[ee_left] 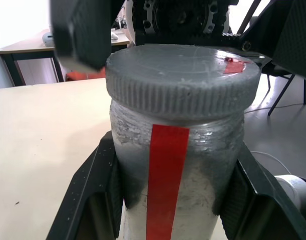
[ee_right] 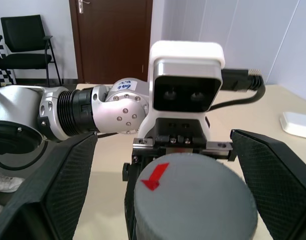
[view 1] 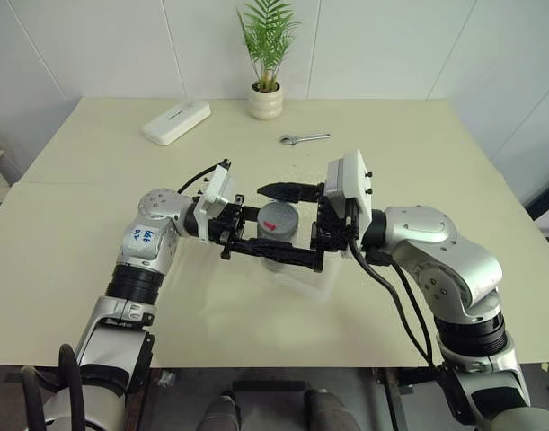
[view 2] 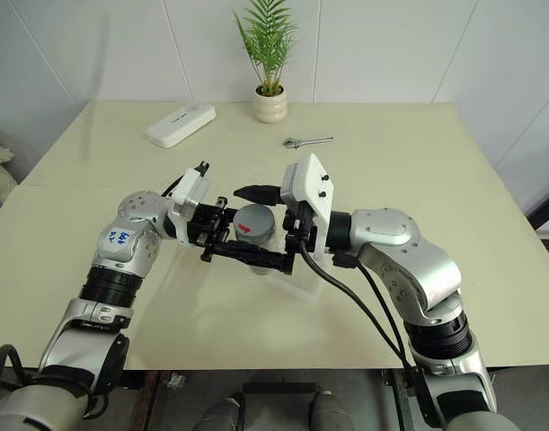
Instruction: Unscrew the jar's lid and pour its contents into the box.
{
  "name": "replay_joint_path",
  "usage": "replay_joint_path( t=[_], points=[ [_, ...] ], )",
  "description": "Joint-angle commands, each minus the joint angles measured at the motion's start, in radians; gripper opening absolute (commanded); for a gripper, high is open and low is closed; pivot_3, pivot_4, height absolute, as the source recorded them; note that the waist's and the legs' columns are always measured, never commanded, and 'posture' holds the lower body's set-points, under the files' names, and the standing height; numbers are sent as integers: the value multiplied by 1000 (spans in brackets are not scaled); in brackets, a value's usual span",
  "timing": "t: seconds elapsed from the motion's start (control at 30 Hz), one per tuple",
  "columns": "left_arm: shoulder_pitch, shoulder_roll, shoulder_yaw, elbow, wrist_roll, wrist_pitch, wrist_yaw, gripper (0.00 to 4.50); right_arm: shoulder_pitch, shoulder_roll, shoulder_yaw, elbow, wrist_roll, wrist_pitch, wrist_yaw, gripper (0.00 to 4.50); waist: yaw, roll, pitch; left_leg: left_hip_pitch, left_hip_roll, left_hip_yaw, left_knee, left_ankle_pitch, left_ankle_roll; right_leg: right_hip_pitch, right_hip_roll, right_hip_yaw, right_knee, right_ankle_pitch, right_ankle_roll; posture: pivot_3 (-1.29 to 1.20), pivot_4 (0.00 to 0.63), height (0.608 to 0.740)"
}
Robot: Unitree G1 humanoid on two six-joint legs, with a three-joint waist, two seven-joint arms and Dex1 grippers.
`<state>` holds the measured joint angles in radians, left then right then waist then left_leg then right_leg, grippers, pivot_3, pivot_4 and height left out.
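jar between both grippers above box, lid on jar, wrench behind

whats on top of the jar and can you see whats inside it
The gray lid with its red mark sits on the jar. Inside cannot be made out: the wall looks cloudy, and the red stripe and the left gripper fingers cover much of it.

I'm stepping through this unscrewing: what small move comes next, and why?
Probably close the right gripper on the round gray screw lid: its fingers stand open either side of the lid, which is still on the clear red-striped jar clamped by the left gripper.
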<state>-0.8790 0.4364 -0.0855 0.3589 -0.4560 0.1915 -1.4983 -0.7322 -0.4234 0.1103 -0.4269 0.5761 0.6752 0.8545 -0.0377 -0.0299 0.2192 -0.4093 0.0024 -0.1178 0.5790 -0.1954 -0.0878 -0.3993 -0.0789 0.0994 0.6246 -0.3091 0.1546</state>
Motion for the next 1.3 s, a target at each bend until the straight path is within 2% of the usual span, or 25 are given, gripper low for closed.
replay_joint_path(
  t=[0.03,0.47,1.03,1.3],
  points=[
    [-6,3,13,-46,-12,3,0,1984,-23,8,3,0,-6,-22,-17,4474,0,0,0,0,0,0,0,0,0,0,0,0,0,0,0,0,150,740],
    [17,-2,15,-86,-21,17,13,1984,-67,50,-7,75,-38,-29,-79,4474,-1,0,0,0,0,0,0,0,0,0,0,0,1,0,0,0,150,740],
    [36,42,35,-74,-18,14,43,1984,37,-119,-133,-62,63,94,-123,4474,4,0,0,0,0,0,0,0,0,0,0,0,0,0,0,0,150,740],
    [25,40,32,-56,-14,7,47,1984,44,-148,-171,-119,110,135,-169,4474,4,0,0,0,0,0,0,0,0,0,0,0,0,0,0,0,150,740]
  ],
)
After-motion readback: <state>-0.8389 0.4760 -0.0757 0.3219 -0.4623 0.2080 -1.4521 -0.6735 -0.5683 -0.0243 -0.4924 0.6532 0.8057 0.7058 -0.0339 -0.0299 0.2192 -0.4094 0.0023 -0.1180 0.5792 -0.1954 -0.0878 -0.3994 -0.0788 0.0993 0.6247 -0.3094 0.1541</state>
